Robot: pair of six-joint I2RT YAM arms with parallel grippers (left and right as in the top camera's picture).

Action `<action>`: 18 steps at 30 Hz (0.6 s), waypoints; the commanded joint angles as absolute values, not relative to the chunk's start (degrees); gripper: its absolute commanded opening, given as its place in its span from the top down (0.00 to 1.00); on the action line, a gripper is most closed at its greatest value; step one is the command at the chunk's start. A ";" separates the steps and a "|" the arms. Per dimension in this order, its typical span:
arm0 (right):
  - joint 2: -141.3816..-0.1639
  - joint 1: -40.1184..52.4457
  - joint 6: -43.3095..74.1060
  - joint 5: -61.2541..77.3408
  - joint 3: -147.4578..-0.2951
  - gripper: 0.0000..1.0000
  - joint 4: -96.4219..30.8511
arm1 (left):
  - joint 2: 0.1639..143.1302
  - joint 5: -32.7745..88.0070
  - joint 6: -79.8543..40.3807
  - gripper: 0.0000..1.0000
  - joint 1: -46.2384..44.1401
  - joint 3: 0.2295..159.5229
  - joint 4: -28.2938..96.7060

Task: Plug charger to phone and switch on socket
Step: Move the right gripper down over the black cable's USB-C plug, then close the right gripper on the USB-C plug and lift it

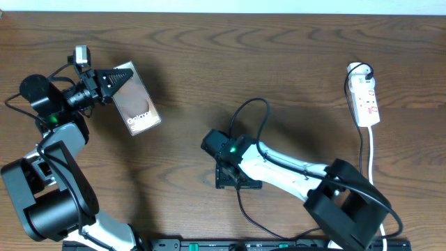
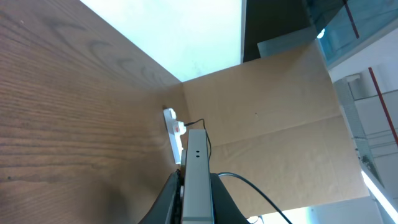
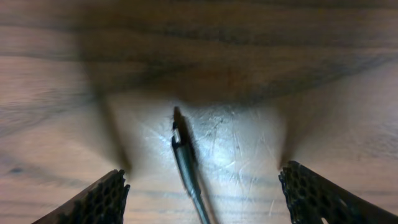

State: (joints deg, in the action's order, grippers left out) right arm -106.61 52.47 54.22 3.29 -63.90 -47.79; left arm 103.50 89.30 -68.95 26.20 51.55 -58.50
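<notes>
The phone (image 1: 138, 106) is a silvery slab with white lettering, held tilted at the table's far left. My left gripper (image 1: 118, 78) is shut on its upper end. In the left wrist view the phone (image 2: 198, 155) stands edge-on between the fingers (image 2: 196, 190). My right gripper (image 1: 228, 180) points down at mid-table, open. In the right wrist view its jaws (image 3: 204, 177) straddle the charger's plug tip (image 3: 181, 152), which lies on the wood untouched. The charger cable (image 1: 244, 209) trails toward the front edge. The white socket (image 1: 364, 97) lies at the far right and also shows in the left wrist view (image 2: 175, 129).
A black plug (image 1: 369, 75) sits in the socket's far end, and the socket's white cord (image 1: 371, 150) runs toward the front. A thicker black arm cable (image 1: 252, 103) loops behind the right gripper. A brown cardboard wall (image 2: 273, 112) stands beyond the table.
</notes>
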 commanded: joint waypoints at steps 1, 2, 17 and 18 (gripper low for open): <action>-108.40 51.66 54.17 4.97 -63.68 0.28 -47.55 | 102.74 90.02 -68.77 0.93 26.17 51.86 -58.83; -108.44 51.40 54.17 5.19 -63.68 0.30 -47.57 | 102.74 90.02 -68.75 0.93 26.17 51.86 -58.83; -109.08 50.94 54.17 5.78 -63.68 0.61 -47.57 | 102.74 90.02 -67.70 0.93 26.17 51.86 -58.81; -109.08 50.94 54.17 5.78 -63.68 0.66 -47.57 | 102.74 90.00 -67.70 0.93 26.17 51.86 -58.81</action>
State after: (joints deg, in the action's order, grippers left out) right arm -107.20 51.22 54.28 5.21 -63.94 -48.07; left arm 103.50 89.27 -68.49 26.20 51.55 -58.50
